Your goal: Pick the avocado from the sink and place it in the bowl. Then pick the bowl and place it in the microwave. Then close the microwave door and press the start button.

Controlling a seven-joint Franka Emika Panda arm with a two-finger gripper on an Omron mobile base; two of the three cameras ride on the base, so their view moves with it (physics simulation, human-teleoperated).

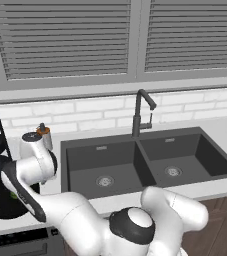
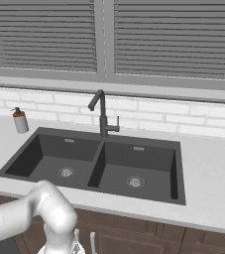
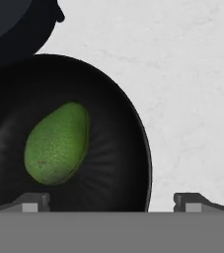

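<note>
Avocado (image 3: 56,143), a small bright green pear-shaped fruit, lies inside the wide shallow black round bowl (image 3: 118,148), resting on its floor a little off centre. The bowl sits on the pale speckled bench (image 3: 182,89), left of the dark grey matte double-basin sink (image 1: 150,165) in the left base view, where the white arm partly hides it. The jaws (image 3: 111,202) stand wide apart above the bowl, holding nothing; one tip rises over the bowl's floor beside the fruit, the other over bare bench past the rim. Both sink basins hold just their round steel drains. A dark gooseneck faucet (image 2: 101,114) stands behind the divider.
</note>
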